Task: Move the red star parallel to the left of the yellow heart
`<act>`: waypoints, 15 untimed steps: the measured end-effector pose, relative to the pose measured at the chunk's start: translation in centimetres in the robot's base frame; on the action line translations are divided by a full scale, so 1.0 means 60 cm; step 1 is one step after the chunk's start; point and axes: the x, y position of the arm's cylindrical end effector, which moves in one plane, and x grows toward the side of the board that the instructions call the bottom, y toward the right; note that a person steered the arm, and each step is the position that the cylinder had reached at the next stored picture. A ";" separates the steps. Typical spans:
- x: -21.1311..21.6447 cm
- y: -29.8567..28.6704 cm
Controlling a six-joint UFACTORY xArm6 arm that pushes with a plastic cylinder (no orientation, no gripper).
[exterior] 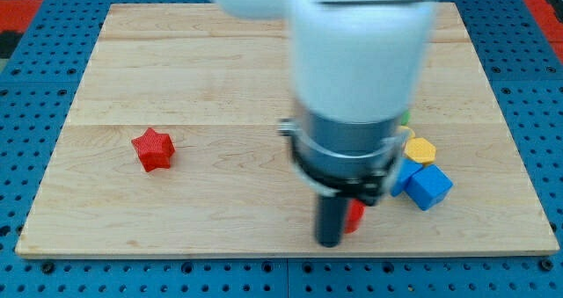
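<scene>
One red star [154,149] sits alone at the board's [220,69] left. My tip [329,242] touches a small red block [354,215]; yellow block [420,150] and blue blocks [427,185] cluster right. Heart not discernible.

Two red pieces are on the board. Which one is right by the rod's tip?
The small red block at the view's bottom, right beside my tip and partly hidden by the rod. The red star sits alone, far off toward the view's left.
</scene>
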 end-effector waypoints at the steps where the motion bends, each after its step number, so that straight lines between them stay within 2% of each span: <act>1: -0.022 0.014; 2: 0.001 -0.122; 3: 0.007 -0.347; 4: -0.013 -0.492; 5: -0.093 -0.516; 6: -0.173 -0.469; 7: -0.200 -0.409; 9: -0.074 -0.080; 10: -0.070 -0.091; 11: -0.061 -0.233; 12: -0.117 -0.195; 13: -0.138 -0.107; 15: -0.145 -0.030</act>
